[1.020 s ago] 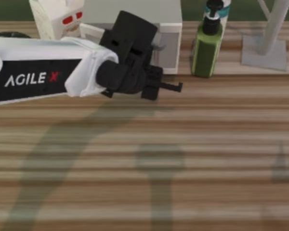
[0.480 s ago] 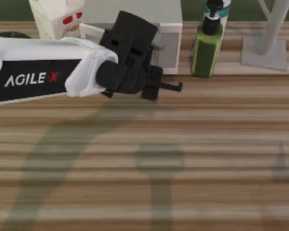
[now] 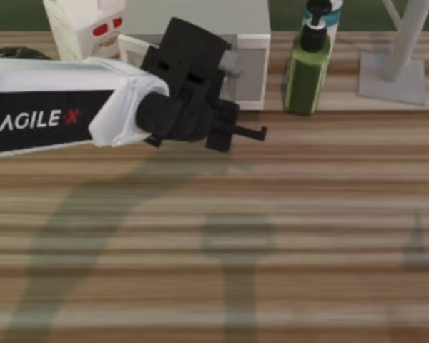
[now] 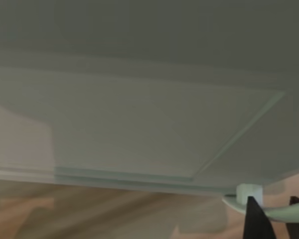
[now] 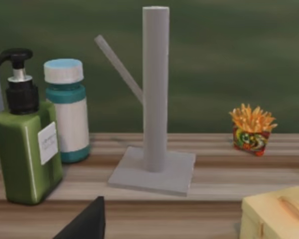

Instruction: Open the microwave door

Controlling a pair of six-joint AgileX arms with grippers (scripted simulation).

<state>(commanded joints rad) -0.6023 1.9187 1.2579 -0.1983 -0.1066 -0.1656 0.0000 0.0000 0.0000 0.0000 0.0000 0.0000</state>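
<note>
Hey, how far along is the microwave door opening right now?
Reach looks done: the left claw sits at the slim white handle of the silver-framed microwave door. In hand: the pull; whether the door stands ajar from the boxy light-grey microwave I cannot tell. Left: swinging it wide open. The right arm is parked outside the top view.

The table point(image 3: 307, 214) looks like striped wood with a matt finish; the microwave point(image 3: 254, 28) has a smooth, pale, matt shell; the microwave door point(image 4: 139, 119) shows a smooth translucent panel; the left gripper point(image 3: 254, 131) is matt black; the green bottle point(image 5: 25, 154) looks like slightly glossy plastic.
</note>
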